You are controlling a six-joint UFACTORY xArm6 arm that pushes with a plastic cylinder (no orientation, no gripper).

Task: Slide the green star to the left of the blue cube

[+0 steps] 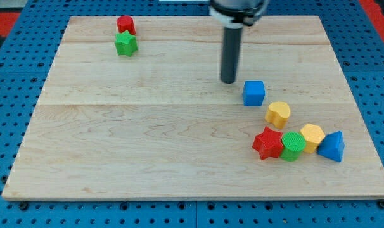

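My tip (229, 81) is moving, just up-left of the blue cube (254, 93), with no fingers to part or close, so it should be circling behind the green star (125, 44), far up-left on the table (147, 145), below the red block (125, 25).

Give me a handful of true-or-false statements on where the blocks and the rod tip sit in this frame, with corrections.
1. The green star sits near the view's top left, just below a red block. True.
2. My tip is pressing against the green star. False: it is far to the view's right of the star, just left of the blue cube and slightly above it.
3. The yellow heart lies below and to the right of the blue cube. True.
4. The red star is alone at the view's bottom left. False: it is at the bottom right, against a green round block.
5. A blue triangle ends the bottom-right row, beside a yellow block. True.
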